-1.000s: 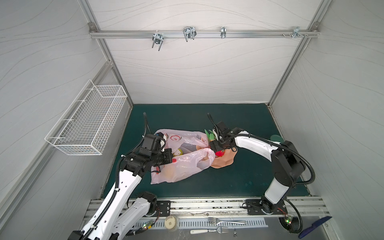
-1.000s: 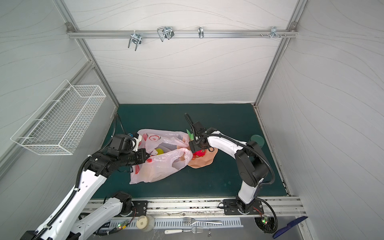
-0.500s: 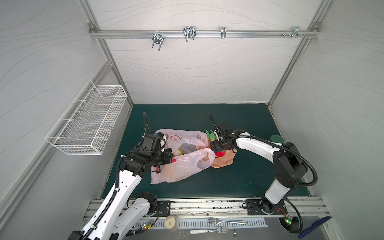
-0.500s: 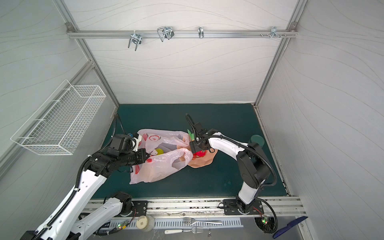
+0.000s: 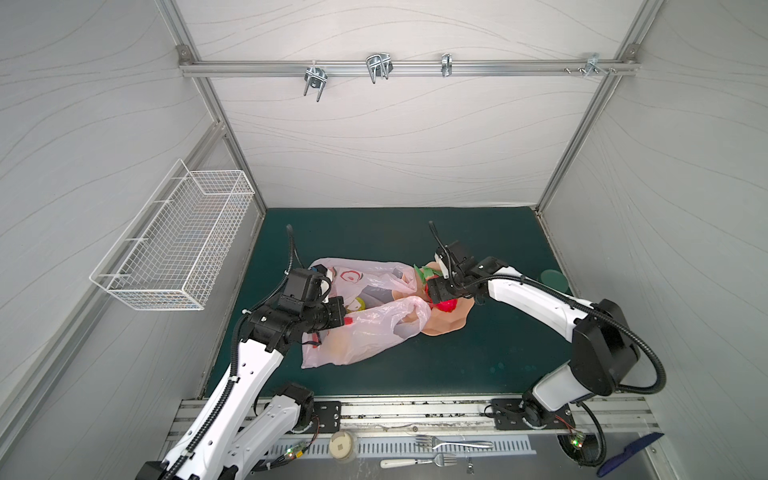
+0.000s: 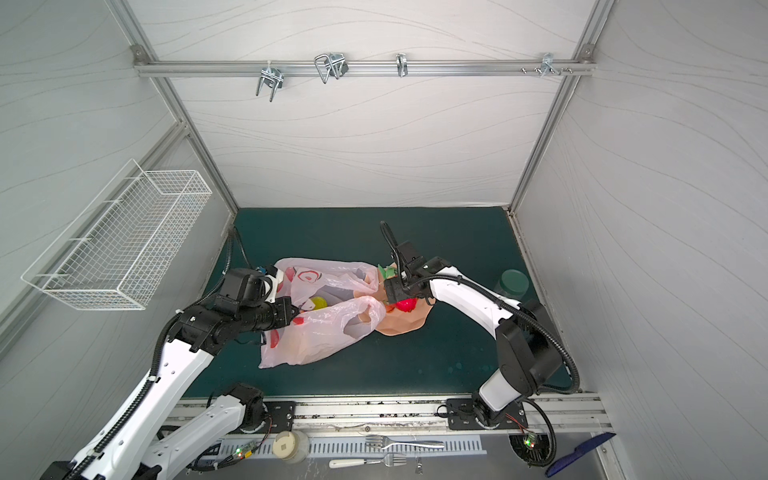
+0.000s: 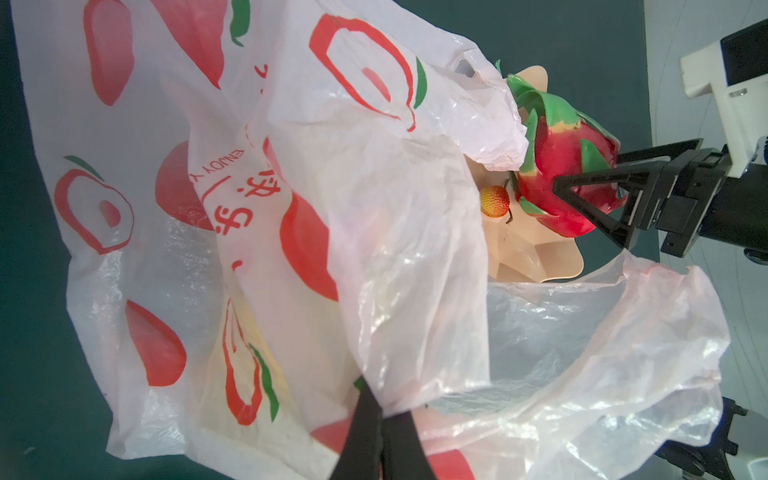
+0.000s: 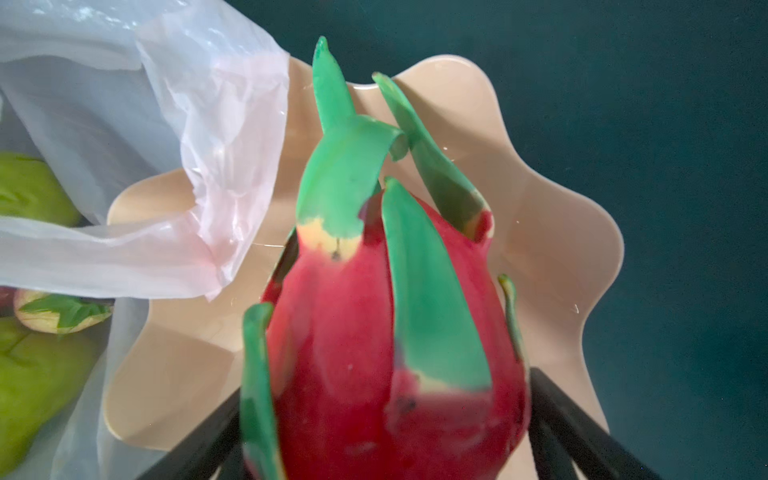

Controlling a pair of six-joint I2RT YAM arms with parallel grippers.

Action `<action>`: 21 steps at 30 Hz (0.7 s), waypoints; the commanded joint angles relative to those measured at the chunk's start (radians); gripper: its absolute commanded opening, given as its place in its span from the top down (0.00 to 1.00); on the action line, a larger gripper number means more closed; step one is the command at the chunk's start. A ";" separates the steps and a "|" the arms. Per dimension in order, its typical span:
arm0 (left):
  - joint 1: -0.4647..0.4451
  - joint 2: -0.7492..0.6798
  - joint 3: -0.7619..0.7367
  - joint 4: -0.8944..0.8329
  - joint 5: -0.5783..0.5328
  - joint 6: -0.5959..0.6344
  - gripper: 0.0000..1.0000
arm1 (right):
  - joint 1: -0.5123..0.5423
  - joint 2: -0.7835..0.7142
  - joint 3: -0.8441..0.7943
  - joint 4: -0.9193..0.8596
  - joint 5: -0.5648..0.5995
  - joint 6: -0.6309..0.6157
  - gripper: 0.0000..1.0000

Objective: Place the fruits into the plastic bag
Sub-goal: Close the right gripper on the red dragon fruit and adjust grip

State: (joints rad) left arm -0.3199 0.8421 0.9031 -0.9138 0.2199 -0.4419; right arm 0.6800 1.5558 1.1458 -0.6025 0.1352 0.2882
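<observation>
Right gripper (image 7: 586, 174) spread wide, fingers on both flanks of the dragon fruit (image 8: 365, 332), leafy tip pointing away from the wrist. Fruit over the peach bowl (image 8: 561, 232), just beside the mouth of the plastic bag (image 5: 357, 332). Left gripper (image 7: 376, 399) pinched tight on the bag's near edge, propping the mouth open toward the bowl.

Step in hand, by the look of it: lift the dragon fruit out and carry it into the bag. Notes:
- Grip at near-full span on smooth skin, so probably marginal. Lift slow, no wrist flicks.
- Handle loop (image 8: 232, 187) draped over the bowl rim, right in the path. Go up first, then across; otherwise risk of the leaves snagging film and dragging the mouth shut.
- Lead in tip first, along the long axis of the opening. Biggest fruit, slack mouth.
- Hold the left gripper's pinch fixed; maybe raise slightly to tension the lip.
- Release low and well inside, next to the green fruits (image 8: 33, 191) in the bag, to avoid a roll-out onto the desk (image 5: 457, 365).
- Small red fruit (image 7: 494, 201) in the bowl, close against the dragon fruit. Watch for knocking it out on the lift. Likely next pick.
</observation>
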 commanded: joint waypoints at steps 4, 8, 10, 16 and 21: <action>-0.004 0.012 0.016 0.038 -0.006 0.002 1.00 | -0.011 0.013 -0.013 0.023 -0.042 -0.002 0.71; -0.004 0.010 0.015 0.037 -0.006 0.002 1.00 | -0.011 0.040 -0.041 0.042 -0.039 -0.002 0.68; -0.004 0.010 0.011 0.038 -0.006 0.000 1.00 | -0.012 0.056 -0.054 0.049 -0.034 -0.002 0.62; -0.004 0.010 0.013 0.038 -0.005 -0.002 1.00 | -0.013 0.102 -0.041 0.035 -0.020 0.000 0.25; -0.004 0.013 0.017 0.040 -0.003 -0.003 1.00 | -0.011 0.094 -0.006 0.025 -0.030 0.000 0.01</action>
State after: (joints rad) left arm -0.3202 0.8528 0.9035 -0.9073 0.2203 -0.4423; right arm 0.6727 1.6306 1.1126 -0.5552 0.0971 0.2893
